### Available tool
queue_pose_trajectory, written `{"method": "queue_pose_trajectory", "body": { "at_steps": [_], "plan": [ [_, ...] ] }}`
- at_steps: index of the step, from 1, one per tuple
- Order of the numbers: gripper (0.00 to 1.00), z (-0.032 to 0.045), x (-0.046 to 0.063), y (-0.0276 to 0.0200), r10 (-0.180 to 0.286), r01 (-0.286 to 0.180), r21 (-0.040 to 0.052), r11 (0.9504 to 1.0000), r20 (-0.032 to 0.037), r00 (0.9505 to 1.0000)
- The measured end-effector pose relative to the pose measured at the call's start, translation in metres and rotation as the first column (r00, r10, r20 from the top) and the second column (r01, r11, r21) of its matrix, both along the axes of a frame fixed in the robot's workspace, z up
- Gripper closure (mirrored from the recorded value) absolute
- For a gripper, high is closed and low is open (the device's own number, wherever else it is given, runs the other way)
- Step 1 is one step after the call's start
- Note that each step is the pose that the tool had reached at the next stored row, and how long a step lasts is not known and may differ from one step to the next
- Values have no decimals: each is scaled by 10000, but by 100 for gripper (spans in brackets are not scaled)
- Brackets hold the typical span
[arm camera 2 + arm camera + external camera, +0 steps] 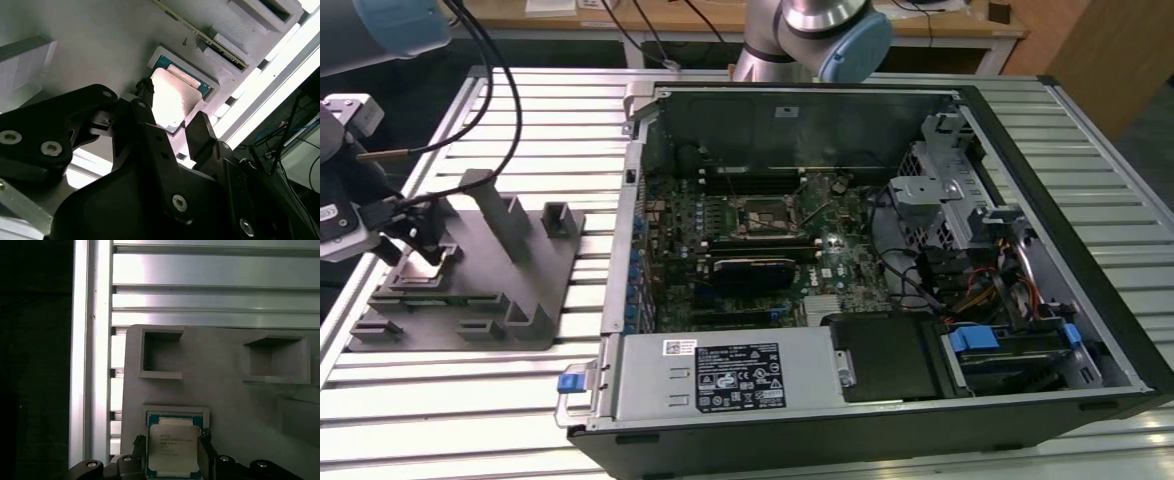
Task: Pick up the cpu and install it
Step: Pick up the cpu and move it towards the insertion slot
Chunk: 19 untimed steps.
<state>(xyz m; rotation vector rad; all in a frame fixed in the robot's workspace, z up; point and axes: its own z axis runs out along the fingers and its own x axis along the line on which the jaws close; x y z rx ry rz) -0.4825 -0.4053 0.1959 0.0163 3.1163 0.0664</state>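
Your gripper sits directly above the cpu, which lies flat in the grey fixture. Jaws apart, straddling its opposite edges.

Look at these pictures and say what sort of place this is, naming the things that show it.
Probably a robotics lab bench for computer assembly: an open computer case lies on a slatted metal table, beside a grey fixture holding the cpu, with a robot arm behind.
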Motion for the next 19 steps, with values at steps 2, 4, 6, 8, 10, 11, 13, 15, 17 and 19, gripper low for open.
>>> {"method": "queue_pose_trajectory", "body": {
  "at_steps": [2, 4, 6, 8, 10, 11, 13, 15, 17, 19],
  "plan": [
    [47, -23, 0, 0, 0, 0, 0, 10000, 0, 10000],
    [47, -30, 0, 0, 0, 0, -3, 10000, -1, 10000],
    [47, -30, 0, 0, 0, 0, -4, 10000, -2, 10000],
    [47, -31, 0, 0, 0, 0, -4, 10000, -1, 10000],
    [46, -31, 0, 0, 0, 0, -4, 10000, 0, 10000],
    [46, -31, 0, 0, 0, 0, -4, 10000, 0, 10000],
    [40, -34, 6, 1, -1, 1, -3, 10000, 1, 10000],
    [40, -40, 19, 1, 0, 0, -5, 10000, 0, 10000],
    [40, -40, 19, 0, -1, 1, -12, 10000, -1, 10000],
    [40, -49, 25, 0, 0, 0, -14, 10000, 1, 10000]
  ]
}}
